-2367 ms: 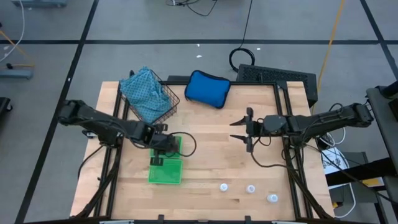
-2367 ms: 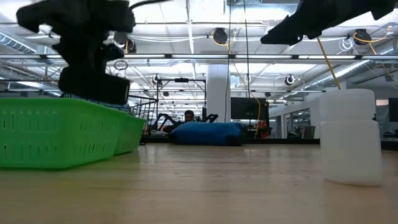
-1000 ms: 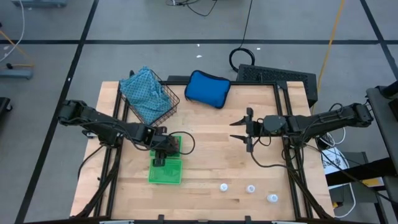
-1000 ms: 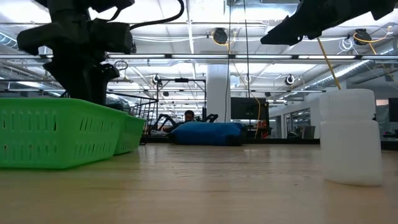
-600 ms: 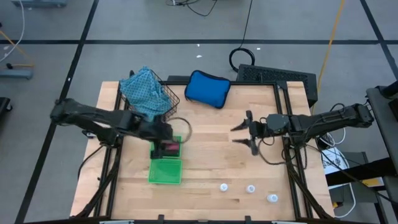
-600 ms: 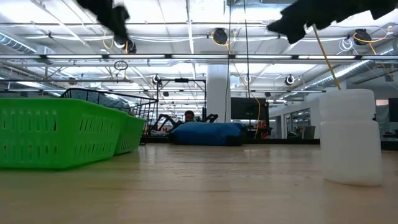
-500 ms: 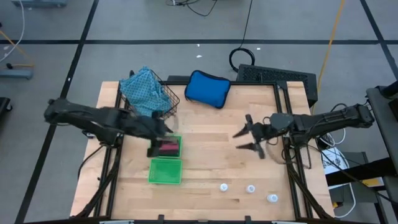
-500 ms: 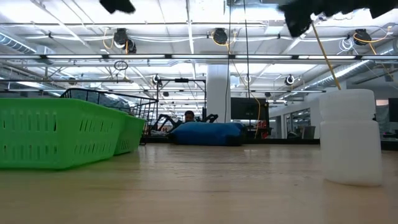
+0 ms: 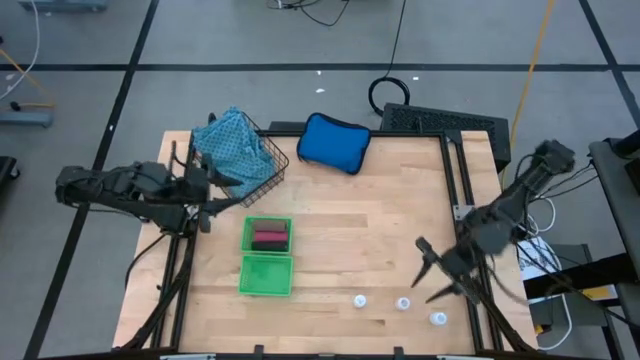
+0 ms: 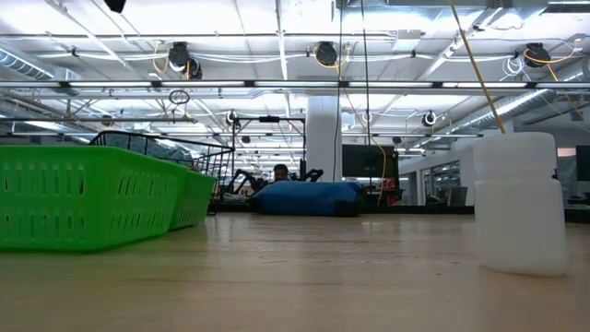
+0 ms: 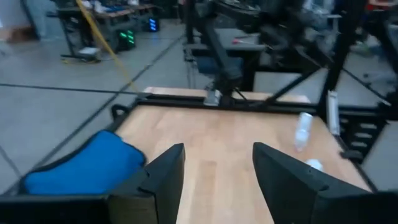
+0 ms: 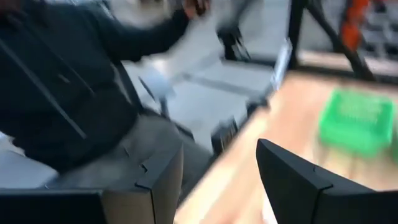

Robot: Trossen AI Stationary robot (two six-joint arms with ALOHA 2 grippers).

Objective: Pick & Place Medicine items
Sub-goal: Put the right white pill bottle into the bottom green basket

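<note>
Currently green basket [image 9: 267,257] holds dark and magenta pieces [image 9: 268,236]; left gripper [image 9: 193,190], right gripper [image 9: 432,272] both parted, empty.

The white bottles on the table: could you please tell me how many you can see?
3, all near the table's front edge on the right: one bottle leftmost, one in the middle, one rightmost and nearest the edge. None appears hidden, though the green baskets could conceal some.

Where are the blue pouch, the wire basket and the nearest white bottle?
blue pouch [image 9: 333,142]: high view, middle of its padded top.
wire basket [image 9: 265,176]: high view, dark wire wall beside the cloth.
white bottle [image 10: 518,203]: low view, middle of its body.
</note>
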